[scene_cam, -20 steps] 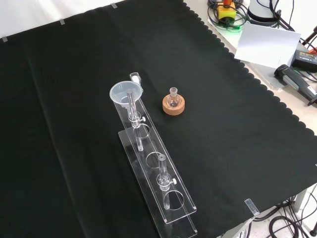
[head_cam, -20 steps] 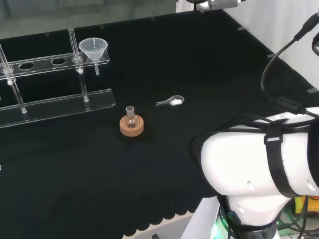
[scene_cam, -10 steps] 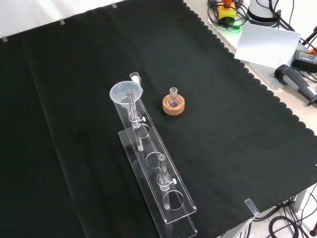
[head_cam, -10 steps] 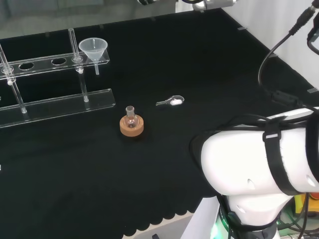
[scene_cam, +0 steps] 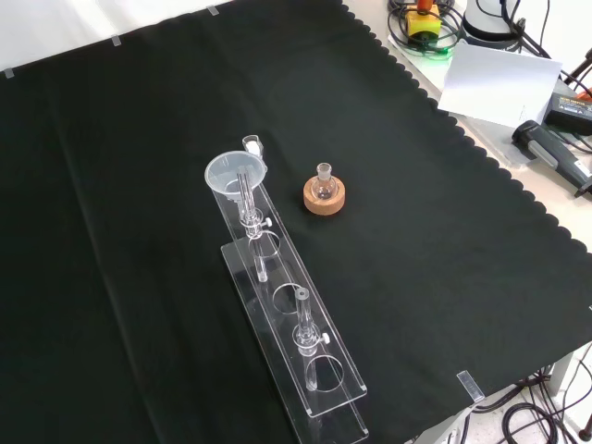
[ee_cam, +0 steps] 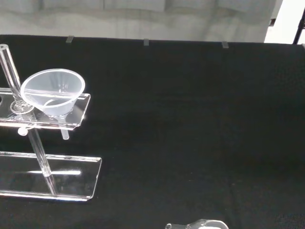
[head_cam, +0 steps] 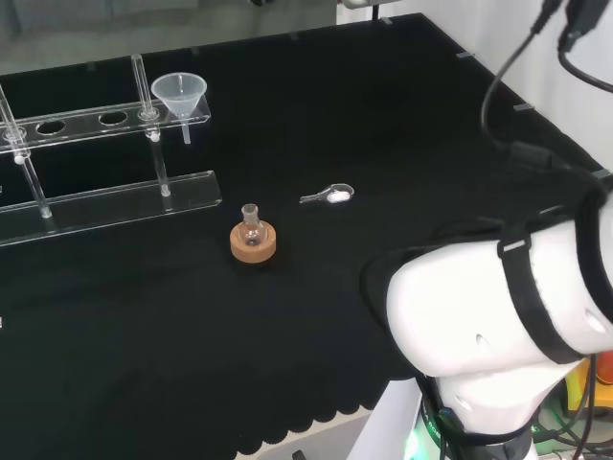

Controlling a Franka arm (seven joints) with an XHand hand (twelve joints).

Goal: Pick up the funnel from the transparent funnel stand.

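Funnel [head_cam: 179, 94] sits in the funnel stand [head_cam: 91, 122]; cannot tell the hand's state

small flask [head_cam: 251, 218] on cork ring [head_cam: 254, 241], spatula [head_cam: 327, 196]

Pretty even, soft overhead light, no hard shadows on the matte black cloth [scene_cam: 444, 277], which soaks up everything. The clear acrylic funnel stand [scene_cam: 287, 319] catches thin white glints along its edges, and the clear plastic funnel [ee_cam: 52, 93] stays sharp in the wrist view.
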